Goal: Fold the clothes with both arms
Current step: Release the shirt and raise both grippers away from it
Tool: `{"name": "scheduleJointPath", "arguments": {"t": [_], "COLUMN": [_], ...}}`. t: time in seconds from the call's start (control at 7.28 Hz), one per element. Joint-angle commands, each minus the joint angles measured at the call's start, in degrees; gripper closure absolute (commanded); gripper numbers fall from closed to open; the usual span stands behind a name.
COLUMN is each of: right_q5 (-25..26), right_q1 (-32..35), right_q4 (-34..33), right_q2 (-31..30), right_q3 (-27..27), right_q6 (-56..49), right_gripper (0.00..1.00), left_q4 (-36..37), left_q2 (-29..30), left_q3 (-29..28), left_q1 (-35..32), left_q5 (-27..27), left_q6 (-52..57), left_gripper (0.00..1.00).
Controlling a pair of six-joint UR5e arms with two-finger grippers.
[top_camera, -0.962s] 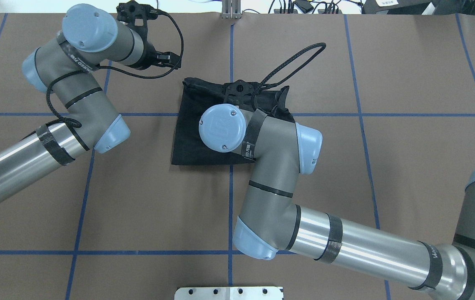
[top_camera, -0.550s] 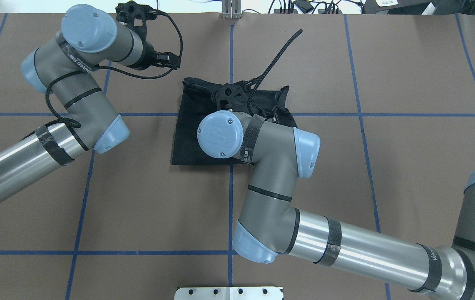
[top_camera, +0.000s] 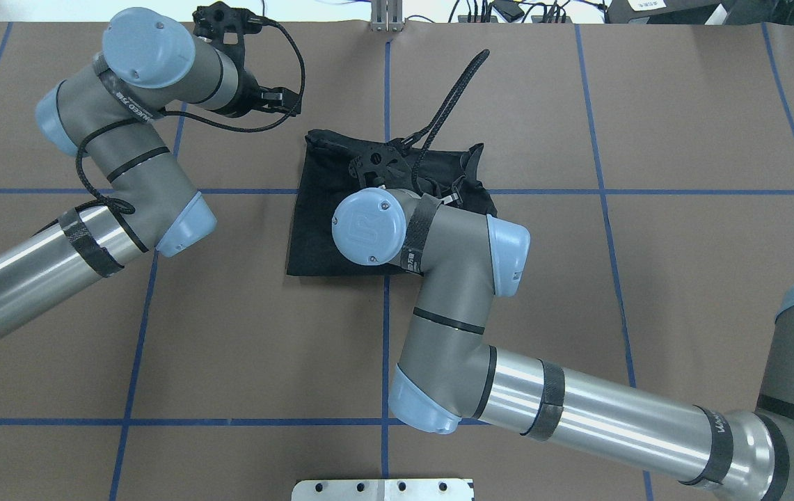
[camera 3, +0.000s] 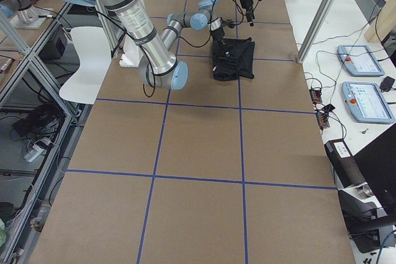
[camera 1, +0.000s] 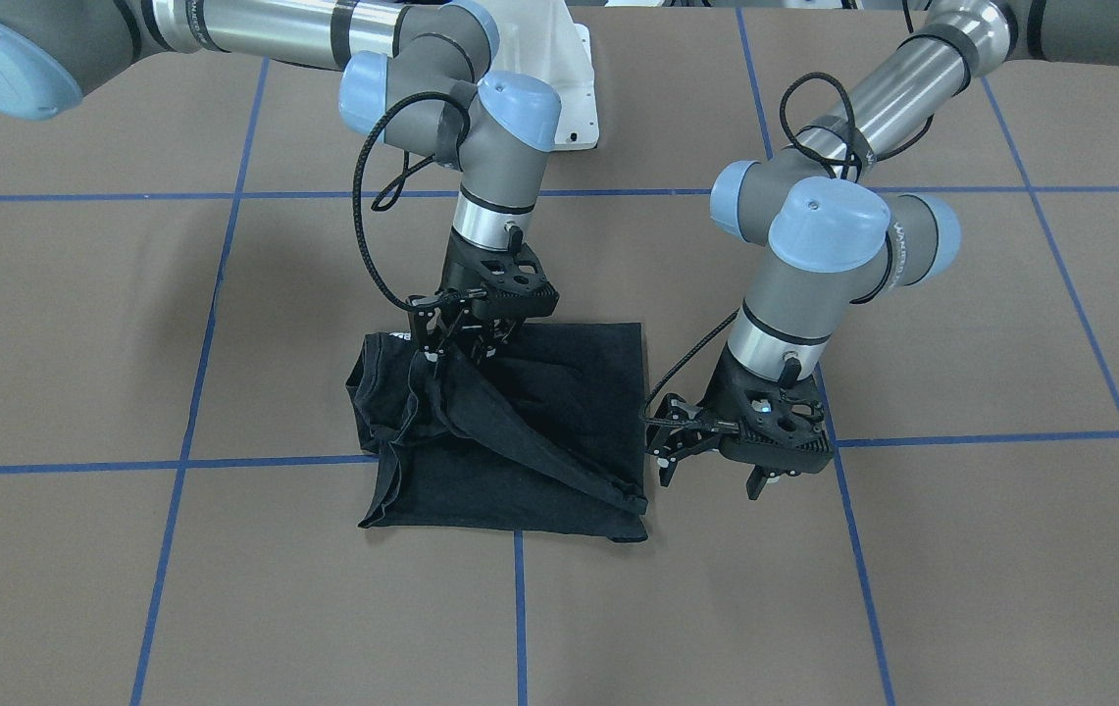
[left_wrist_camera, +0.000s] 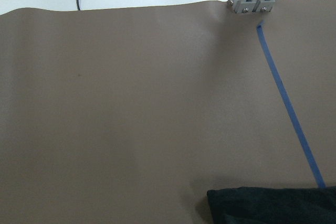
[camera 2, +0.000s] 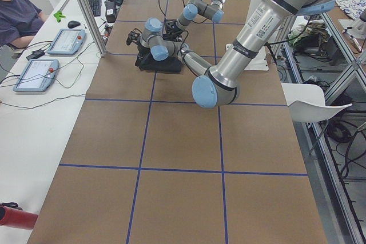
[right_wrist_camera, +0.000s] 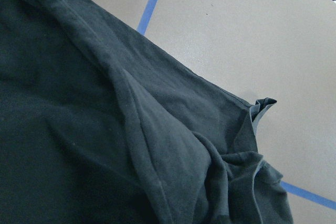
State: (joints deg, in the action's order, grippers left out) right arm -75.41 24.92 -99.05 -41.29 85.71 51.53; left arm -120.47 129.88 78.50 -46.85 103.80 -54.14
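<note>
The black T-shirt (camera 1: 539,392) lies folded into a rough square near the table's middle (top_camera: 320,202). My right gripper (camera 1: 443,351) is closing on a bunch of its fabric at the side away from my left arm. From there a ridge runs down to the opposite front corner. The right wrist view is filled with creased black cloth (right_wrist_camera: 79,103). My left gripper (camera 1: 711,476) hangs open and empty just beside that corner, off the cloth. A corner of the shirt (left_wrist_camera: 273,205) shows in the left wrist view. Only a small bit of white print shows.
Brown table cover with a grid of blue tape lines (top_camera: 386,348). The white pedestal base (camera 1: 569,88) stands behind the shirt. An aluminium post (top_camera: 386,17) sits at the far edge. Two tablets (camera 2: 40,72) and a seated person (camera 2: 17,15) are at the side bench.
My right wrist has turned and shifted slightly leftward over the shirt, and its cable loop has swung up and straightened. The left arm has barely moved.
</note>
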Motion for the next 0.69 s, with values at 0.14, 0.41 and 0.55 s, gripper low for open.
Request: {"name": "scheduleJointPath", "arguments": {"t": [0.14,0.41,0.55], "right_q5": [-0.2,-0.4,-0.4], "right_q1": [4.9,8.5,9.5], "right_q4": [0.8,4.4,12.0], "right_q2": [0.1,0.3,0.5], "right_q3": [-1.4,-7.3,-13.5], "right_q6": [-1.0,-2.6,-2.7], "right_gripper": [1.0,1.0,1.0], "left_q4": [0.1,0.0,0.0], "left_q2": [-0.1,-0.1,-0.1], "left_q3": [0.1,0.2,0.2], "left_q1": [0.0,0.0,0.0], "left_q5": [0.0,0.0,0.0], "left_q6": [-0.2,-0.3,-0.3], "left_gripper": [0.0,0.0,0.0]}}
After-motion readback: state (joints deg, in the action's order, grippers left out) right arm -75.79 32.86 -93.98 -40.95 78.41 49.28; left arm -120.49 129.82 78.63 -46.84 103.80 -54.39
